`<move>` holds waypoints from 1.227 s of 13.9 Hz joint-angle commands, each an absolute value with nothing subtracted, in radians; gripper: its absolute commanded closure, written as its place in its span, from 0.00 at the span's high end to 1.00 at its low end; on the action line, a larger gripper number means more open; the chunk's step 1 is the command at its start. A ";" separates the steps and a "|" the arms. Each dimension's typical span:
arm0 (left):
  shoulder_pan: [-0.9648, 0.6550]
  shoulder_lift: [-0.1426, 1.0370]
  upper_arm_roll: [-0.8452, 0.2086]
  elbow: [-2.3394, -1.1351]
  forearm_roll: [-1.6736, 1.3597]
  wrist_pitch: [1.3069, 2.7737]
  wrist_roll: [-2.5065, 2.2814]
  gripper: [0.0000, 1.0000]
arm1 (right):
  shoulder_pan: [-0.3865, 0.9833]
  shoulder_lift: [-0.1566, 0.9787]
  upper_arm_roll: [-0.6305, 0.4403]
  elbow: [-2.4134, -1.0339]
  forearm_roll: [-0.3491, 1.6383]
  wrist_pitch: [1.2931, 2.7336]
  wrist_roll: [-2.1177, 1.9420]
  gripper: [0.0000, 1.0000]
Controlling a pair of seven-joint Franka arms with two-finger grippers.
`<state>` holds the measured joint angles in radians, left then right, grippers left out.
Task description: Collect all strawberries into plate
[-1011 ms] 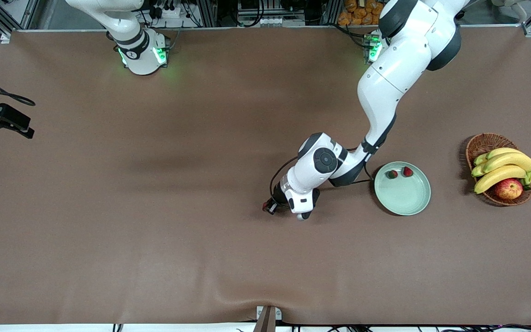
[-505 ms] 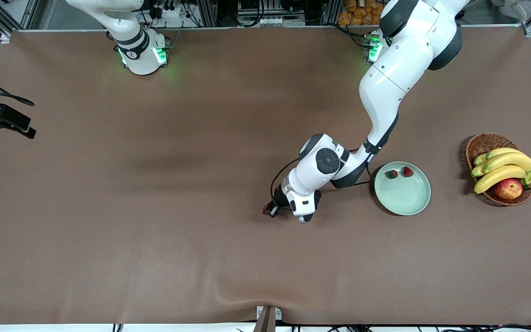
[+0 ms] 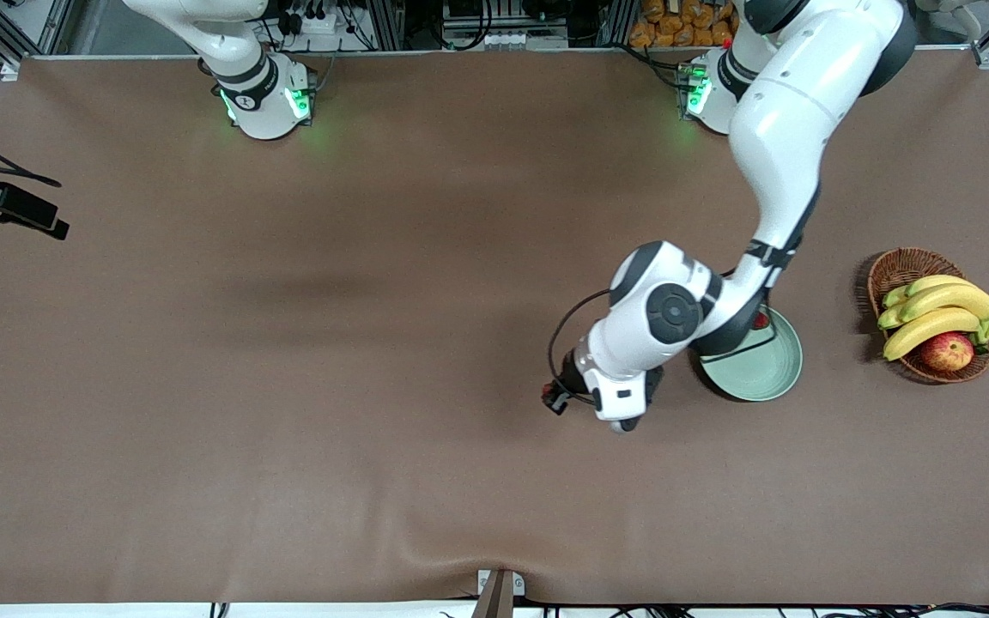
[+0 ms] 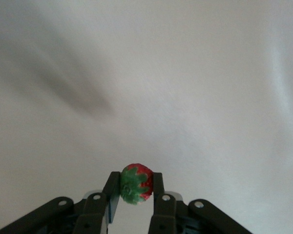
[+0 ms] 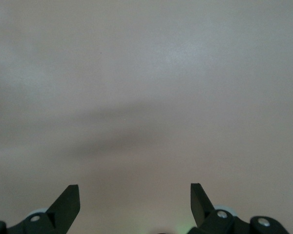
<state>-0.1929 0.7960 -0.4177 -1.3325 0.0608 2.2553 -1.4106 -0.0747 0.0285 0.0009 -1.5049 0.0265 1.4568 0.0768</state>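
My left gripper (image 4: 135, 177) is shut on a dark red strawberry (image 4: 142, 176) with a green cap and holds it up above the brown table. In the front view the left hand (image 3: 620, 403) hangs over the table just beside the pale mint-green plate (image 3: 765, 373), toward the right arm's end. The left forearm covers part of the plate. One strawberry (image 3: 761, 321) in the plate peeks out at the arm's edge; the other is hidden. My right gripper (image 5: 135, 195) is open and empty over bare table, waiting.
A brown wicker basket (image 3: 898, 268) with bananas (image 3: 932, 313) and a red-yellow apple (image 3: 947, 351) stands at the left arm's end of the table. The black right hand (image 3: 9, 213) shows at the opposite end.
My left arm has lifted and carried the strawberry toward the plate. Its forearm now covers part of the plate and the berries in it. The right hand has drifted slightly.
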 commanded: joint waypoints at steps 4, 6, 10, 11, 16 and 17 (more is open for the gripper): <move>-0.112 0.712 -0.422 -1.362 0.058 2.016 -1.160 0.00 | -0.083 -0.028 0.011 -1.525 0.044 1.437 0.087 1.00; -0.063 0.709 -0.420 -1.361 0.061 1.921 -1.082 0.00 | -0.084 -0.028 0.014 -1.522 0.044 1.442 0.087 1.00; 0.030 0.703 -0.414 -1.417 0.194 1.790 -0.852 0.00 | -0.084 -0.025 0.015 -1.523 0.044 1.442 0.087 1.00; 0.044 0.698 -0.414 -1.448 0.251 1.789 -0.845 0.00 | -0.084 -0.023 0.015 -1.523 0.044 1.442 0.087 1.00; 0.127 0.701 -0.416 -1.505 0.350 1.801 -0.677 0.00 | -0.080 -0.023 0.017 -1.523 0.044 1.442 0.084 1.00; 0.143 0.704 -0.416 -1.519 0.350 1.822 -0.664 0.00 | -0.081 -0.023 0.017 -1.523 0.044 1.442 0.084 1.00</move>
